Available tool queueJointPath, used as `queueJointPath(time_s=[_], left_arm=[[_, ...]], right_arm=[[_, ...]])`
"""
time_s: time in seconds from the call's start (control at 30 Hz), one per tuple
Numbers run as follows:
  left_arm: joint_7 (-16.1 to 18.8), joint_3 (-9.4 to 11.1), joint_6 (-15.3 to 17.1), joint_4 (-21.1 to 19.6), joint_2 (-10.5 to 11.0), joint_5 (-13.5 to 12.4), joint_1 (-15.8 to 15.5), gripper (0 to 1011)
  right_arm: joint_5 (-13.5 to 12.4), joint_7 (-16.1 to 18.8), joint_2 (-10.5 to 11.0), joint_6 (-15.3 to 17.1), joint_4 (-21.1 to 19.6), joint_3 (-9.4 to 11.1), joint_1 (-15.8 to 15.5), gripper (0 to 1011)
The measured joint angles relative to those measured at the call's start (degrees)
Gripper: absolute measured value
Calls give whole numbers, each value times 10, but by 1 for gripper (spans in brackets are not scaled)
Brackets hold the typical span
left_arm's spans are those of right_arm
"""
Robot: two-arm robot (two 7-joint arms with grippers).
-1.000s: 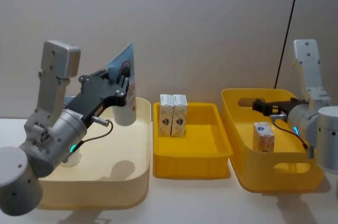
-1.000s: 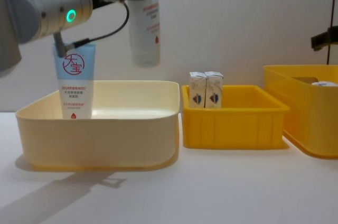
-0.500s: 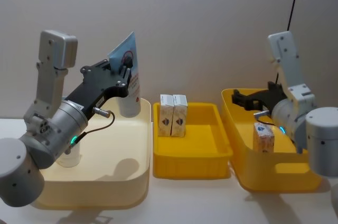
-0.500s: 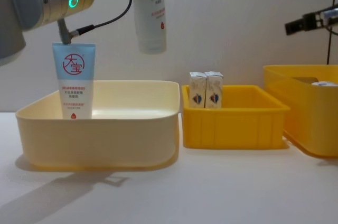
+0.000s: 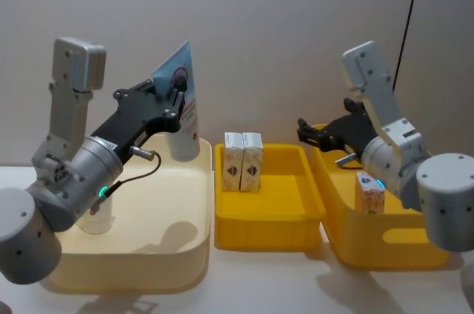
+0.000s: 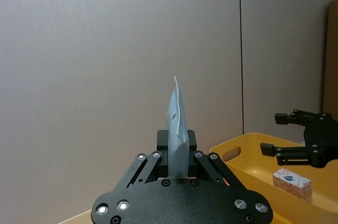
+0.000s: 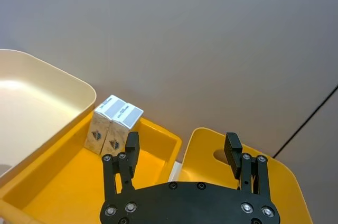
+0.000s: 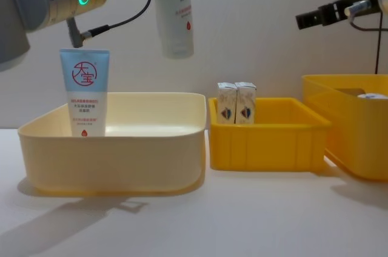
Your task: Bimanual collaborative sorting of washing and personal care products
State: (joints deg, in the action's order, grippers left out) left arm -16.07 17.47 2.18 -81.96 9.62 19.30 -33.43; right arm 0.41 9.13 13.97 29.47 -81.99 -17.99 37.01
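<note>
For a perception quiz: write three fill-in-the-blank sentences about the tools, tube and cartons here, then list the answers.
Above the cream bin, the left tool holds a squeeze tube, cap end pointing ____.
The middle yellow bin contains ____ cartons.
The raised right tool has its fingers ____.
Missing: down; two; open.

Cream bin [image 8: 121, 148] & middle yellow bin [image 8: 267, 145] looked smooth, semi-gloss plastic. Held tube [image 8: 174, 20]: glossy plastic w/ print. Cartons [image 8: 236, 104]: matt card. Left gripper [image 6: 177, 149] & right gripper [image 7: 182, 142] were matt black; table [image 8: 242, 220] matt white.
</note>
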Motion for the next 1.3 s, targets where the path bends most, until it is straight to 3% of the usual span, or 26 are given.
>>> queueJointPath(time_s=[0.73, 1.3], left_arm=[[-19, 6, -10, 20, 1, 18, -29, 178], [-21, 10, -15, 15, 2, 31, -32, 178]], right_arm=[[22, 122, 45, -128, 24, -66, 23, 1001], [-13, 246, 64, -203, 47, -101, 52, 1001]])
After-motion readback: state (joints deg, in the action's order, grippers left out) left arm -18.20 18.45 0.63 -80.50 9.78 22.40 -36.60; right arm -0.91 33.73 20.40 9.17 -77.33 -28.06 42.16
